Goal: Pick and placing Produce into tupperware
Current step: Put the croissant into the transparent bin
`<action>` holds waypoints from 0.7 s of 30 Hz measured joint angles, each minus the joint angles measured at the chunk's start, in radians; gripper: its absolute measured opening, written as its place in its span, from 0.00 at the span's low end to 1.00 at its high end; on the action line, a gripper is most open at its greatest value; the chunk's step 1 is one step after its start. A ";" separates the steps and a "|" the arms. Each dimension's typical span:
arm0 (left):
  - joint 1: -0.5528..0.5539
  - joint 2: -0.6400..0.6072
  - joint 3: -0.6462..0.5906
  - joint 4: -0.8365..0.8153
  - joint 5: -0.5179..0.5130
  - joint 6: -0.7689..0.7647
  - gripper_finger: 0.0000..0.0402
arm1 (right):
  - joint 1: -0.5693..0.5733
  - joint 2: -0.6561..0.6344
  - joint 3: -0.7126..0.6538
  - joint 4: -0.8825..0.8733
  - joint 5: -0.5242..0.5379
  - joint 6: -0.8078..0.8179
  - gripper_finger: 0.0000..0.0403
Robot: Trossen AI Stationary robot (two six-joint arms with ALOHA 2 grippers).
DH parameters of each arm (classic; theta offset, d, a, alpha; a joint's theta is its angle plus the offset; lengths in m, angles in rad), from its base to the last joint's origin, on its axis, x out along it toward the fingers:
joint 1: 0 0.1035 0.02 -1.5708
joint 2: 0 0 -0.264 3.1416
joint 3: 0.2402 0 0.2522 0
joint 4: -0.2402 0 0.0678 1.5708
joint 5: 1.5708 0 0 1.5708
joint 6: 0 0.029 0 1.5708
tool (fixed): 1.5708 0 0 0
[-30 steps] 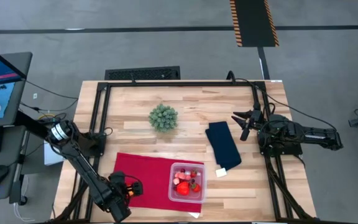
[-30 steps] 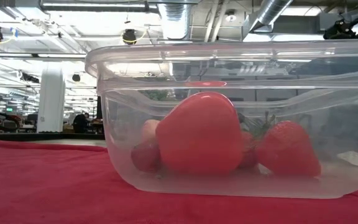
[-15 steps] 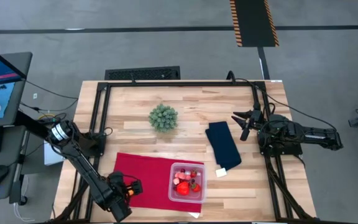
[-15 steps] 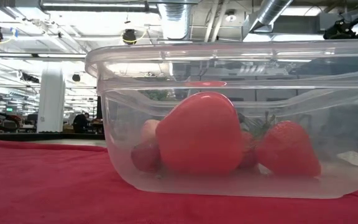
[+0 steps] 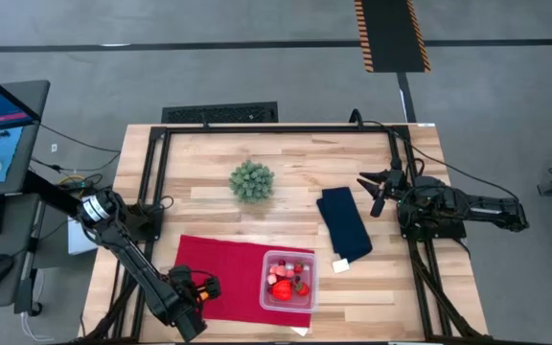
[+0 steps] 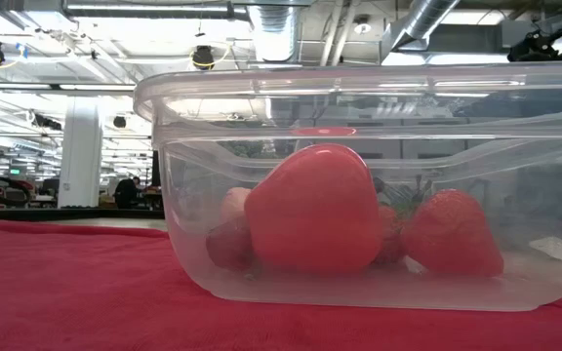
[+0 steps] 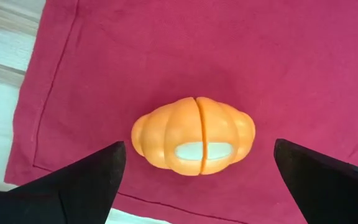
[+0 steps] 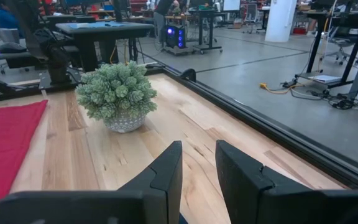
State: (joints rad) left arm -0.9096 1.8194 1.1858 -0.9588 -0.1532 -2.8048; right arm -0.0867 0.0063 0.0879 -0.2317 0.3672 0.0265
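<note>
An orange oval piece of produce (image 7: 193,135) lies on its side on the red cloth (image 7: 135,50), near the cloth's near-left corner. My left gripper (image 7: 199,146) hangs over it, pointing down and open, one finger beyond each end of the oval and clear of it. In the high view the left gripper (image 5: 192,289) partly hides the oval. The clear tupperware (image 5: 288,280) stands on the cloth's right end with red produce inside, among it a big red fruit (image 6: 312,210) and a strawberry (image 6: 452,234). My right gripper (image 8: 197,162) waits at the table's right side, narrowly open, holding nothing.
A green bushy ball (image 5: 252,181) stands at the table's far middle. A dark blue folded cloth (image 5: 343,222) lies right of centre, with a small white piece (image 5: 340,265) at its near end. A black frame rail (image 5: 151,192) runs around the table.
My left gripper has come down a little toward the red cloth; in the low view its arm now shows lower in the upper left corner. The tupperware and its produce have not moved.
</note>
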 joint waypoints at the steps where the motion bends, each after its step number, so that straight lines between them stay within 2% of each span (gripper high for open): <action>1: 0.001 0.000 0.000 -0.002 0.000 -0.004 1.00 | 0.000 0.000 0.000 0.000 0.000 0.000 0.30; 10: 0.025 0.034 0.000 -0.010 0.034 -0.020 1.00 | 0.000 0.000 0.000 0.000 0.000 0.000 0.30; 21: 0.029 0.059 0.001 0.013 0.054 0.071 1.00 | 0.000 0.000 0.000 0.000 0.000 0.000 0.30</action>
State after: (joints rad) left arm -0.8808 1.8787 1.1866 -0.9462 -0.0991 -2.7342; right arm -0.0867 0.0062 0.0876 -0.2317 0.3676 0.0265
